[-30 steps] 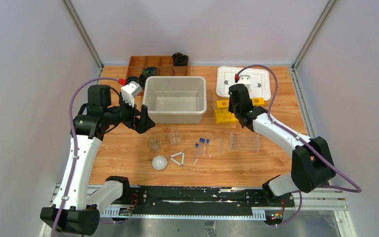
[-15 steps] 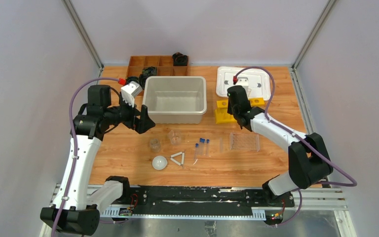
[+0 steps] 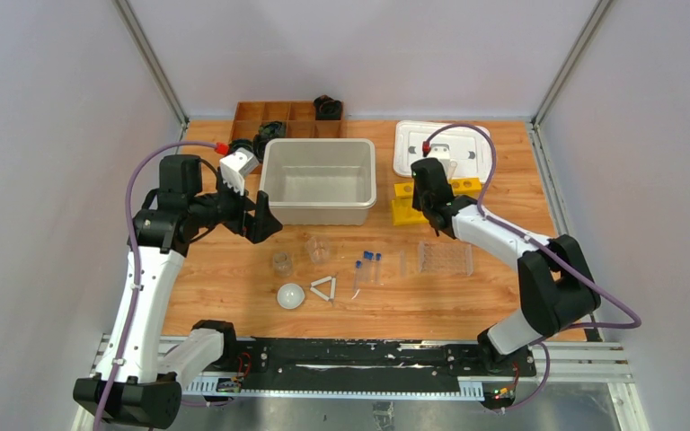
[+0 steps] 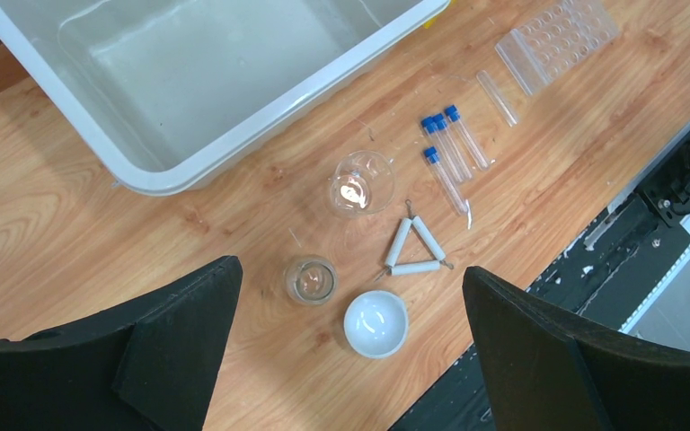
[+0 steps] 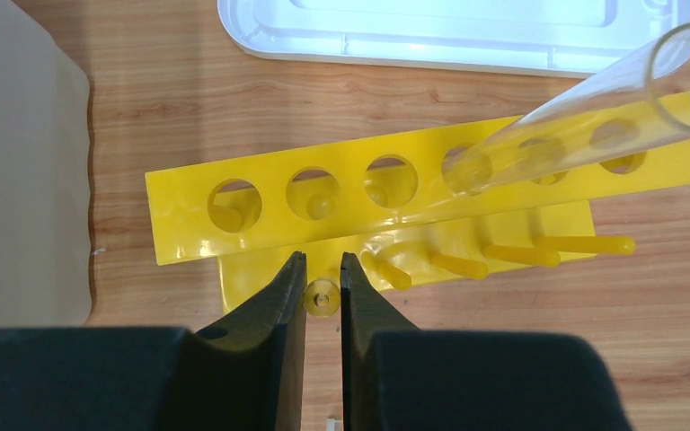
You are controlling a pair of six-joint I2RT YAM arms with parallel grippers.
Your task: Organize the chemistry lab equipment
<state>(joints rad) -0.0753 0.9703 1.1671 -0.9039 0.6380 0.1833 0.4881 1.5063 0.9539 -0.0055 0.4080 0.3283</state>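
Over the last second the right arm is lowered slightly, so that the right end effector [image 5: 322,262] now sits over the yellow plastic rack [image 5: 352,196] at the far right of the wooden table [image 3: 234,269]. The left arm is not moved at all. The right end effector is drawn narrow, with one short yellow peg [image 5: 322,297] of the rack flanked by its fingers with hardly any gap — whether the peg is actually pinched cannot be told. A grasp on the rack is judged to be the step in hand. The left end effector [image 4: 350,269] is held wide and empty above the loose pieces.

Two small clear beakers [image 4: 360,184] [image 4: 310,278] are counted, as are four thin clear blue-capped tubes [image 4: 467,139]. One uncapped clear tube [image 4: 499,85] lies beside the single clear plastic well rack [image 4: 557,40]. There is one white dome [image 4: 375,323], one white triangle [image 4: 418,267], one large white plastic bin [image 4: 216,81] and one flat white lid [image 5: 449,36]. Six round holes are counted in the yellow rack, and one long clear tube [image 5: 575,108] is leant slantwise into one of them — everything else lies unsorted on the table.
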